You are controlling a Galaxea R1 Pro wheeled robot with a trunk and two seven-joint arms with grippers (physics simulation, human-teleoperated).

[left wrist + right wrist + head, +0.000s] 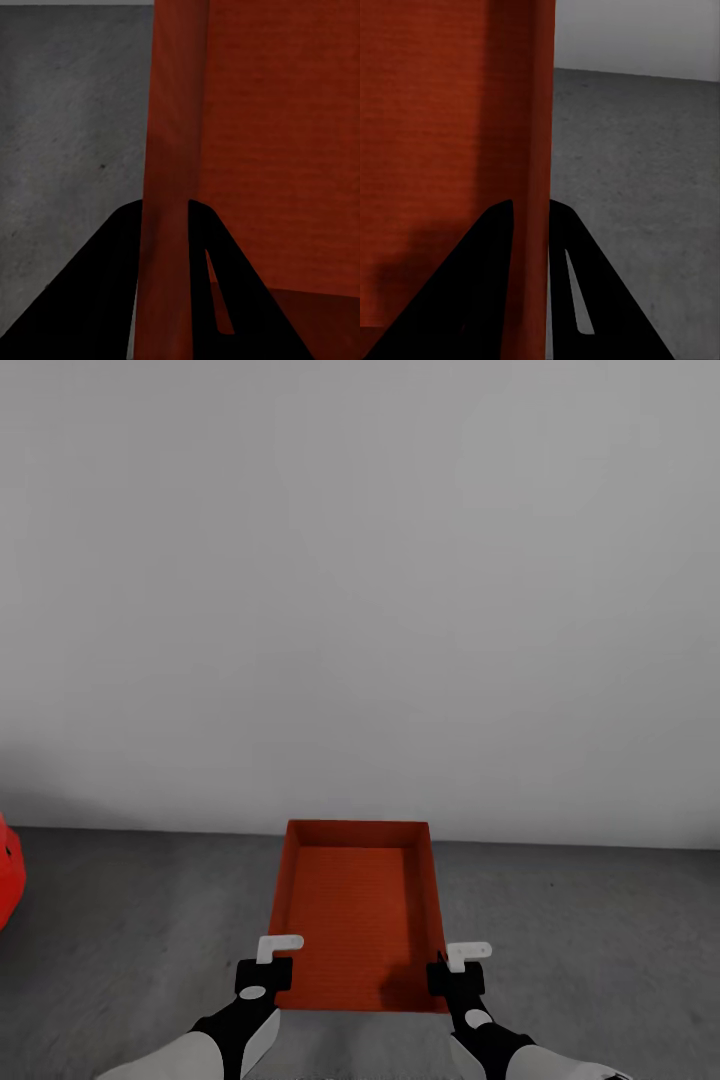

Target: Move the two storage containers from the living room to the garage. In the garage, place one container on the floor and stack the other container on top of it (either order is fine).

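Partly cut off beside the storage container, we see something red; left gripper and right gripper each clamp its side walls.

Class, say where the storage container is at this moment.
In the head view the storage container sits low at centre, before the grey wall, over the concrete floor, its side walls pinched by the left gripper and right gripper.
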